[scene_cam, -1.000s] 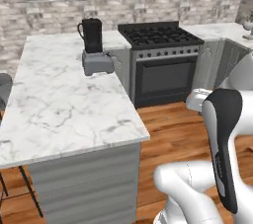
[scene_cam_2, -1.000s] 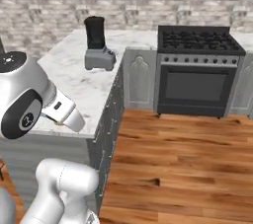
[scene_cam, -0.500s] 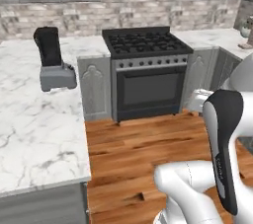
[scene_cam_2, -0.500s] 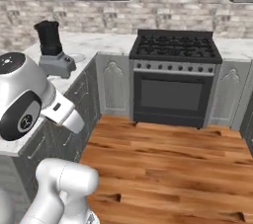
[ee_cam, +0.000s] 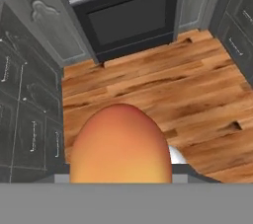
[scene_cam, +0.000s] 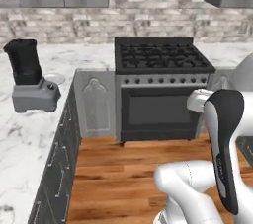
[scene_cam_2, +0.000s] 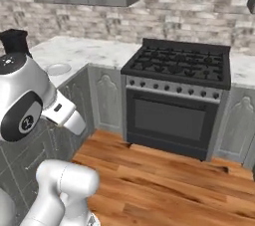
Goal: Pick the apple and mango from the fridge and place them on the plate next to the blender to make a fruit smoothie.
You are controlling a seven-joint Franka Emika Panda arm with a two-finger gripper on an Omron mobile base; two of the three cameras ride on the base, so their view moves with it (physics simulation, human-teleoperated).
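In the hand view an orange-yellow mango (ee_cam: 121, 146) with a reddish top bulges up between my gripper's jaws. The gripper is shut on it, and the fruit hides the fingertips. It hangs over the wooden floor, in front of the stove. The blender (scene_cam: 29, 77), with its black jar and grey base, stands on the marble counter at the left. Its jar (scene_cam_2: 14, 43) peeks out behind my arm in the right base view. The pale round plate (scene_cam: 55, 78) lies just beside the blender, and it is seen again as the plate (scene_cam_2: 58, 68). The apple and the fridge are out of view.
A black gas stove with an oven (scene_cam: 160, 87) stands against the brick wall, also seen as the oven (ee_cam: 128, 16). Grey cabinet fronts (scene_cam: 96, 102) flank it. The marble counter (scene_cam: 20, 134) runs along the left, and wooden floor (scene_cam_2: 164, 185) lies open in front.
The whole picture has shifted, so the base has moved. The counter with the blender slid to the left of both views, and the stove came to the middle and closer.
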